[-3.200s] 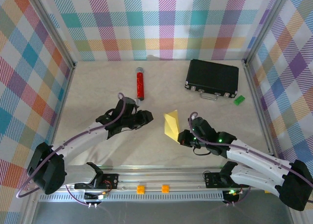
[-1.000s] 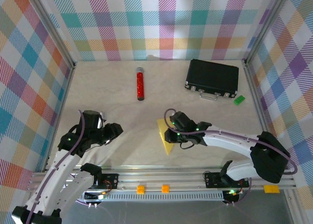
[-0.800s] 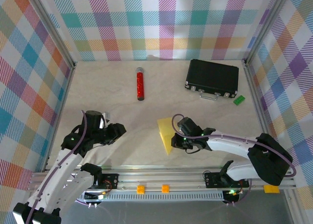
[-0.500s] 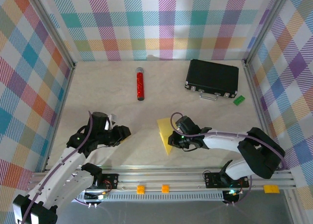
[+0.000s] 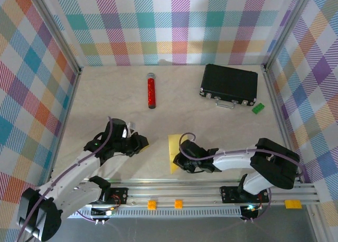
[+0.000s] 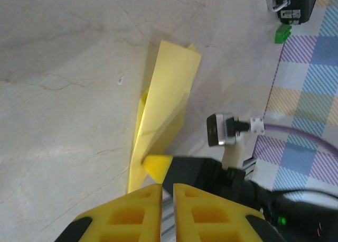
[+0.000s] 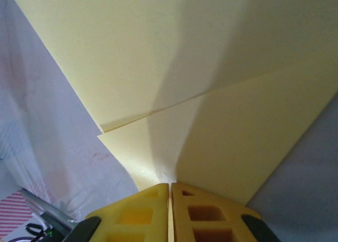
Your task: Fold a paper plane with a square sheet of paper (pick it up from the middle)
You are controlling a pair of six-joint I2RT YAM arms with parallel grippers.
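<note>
Right hand: pads pressed together, pinching the near edge of the yellow sheet. From its wrist camera two overlapping layers fan out away from the pads, with a fold edge running across. From above, this hand sits low over the surface, near-centre, on the sheet's near right side. The sheet is folded into a long narrow shape running near to far and looks partly raised, not lying flat. Left hand: pads nearly touching, only a slim gap, nothing between them. It is just left of the sheet, apart from it and pointing toward it. Its wrist camera shows the right hand's black body with its own yellow fingers at the tip, touching the sheet. Farther out: red cylinder at the far side, left of centre; black case far right, handle on its near side; green block just off the case's near right corner.
</note>
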